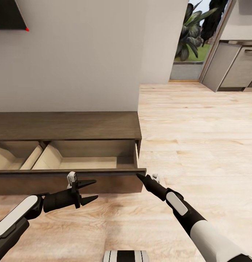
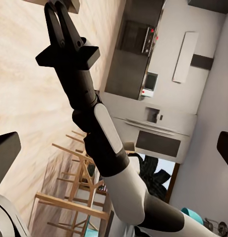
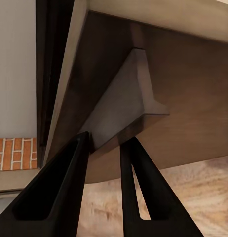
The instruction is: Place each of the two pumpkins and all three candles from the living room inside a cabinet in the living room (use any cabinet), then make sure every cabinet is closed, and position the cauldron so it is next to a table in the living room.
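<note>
Cabinet (image 1: pixel 67 125) runs along the wall, drawer (image 1: pixel 86 174) out; both jaws open.

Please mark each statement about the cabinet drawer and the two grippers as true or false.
1. The cabinet drawer is pulled open. True.
2. A pumpkin lies in the open drawer. False: its visible pale interior holds nothing.
3. The right gripper is at the right corner of the drawer front. True.
4. The left gripper holds a candle. False: its fingers are spread and hold nothing.
5. The drawer has a metal handle. False: its front is plain.
</note>
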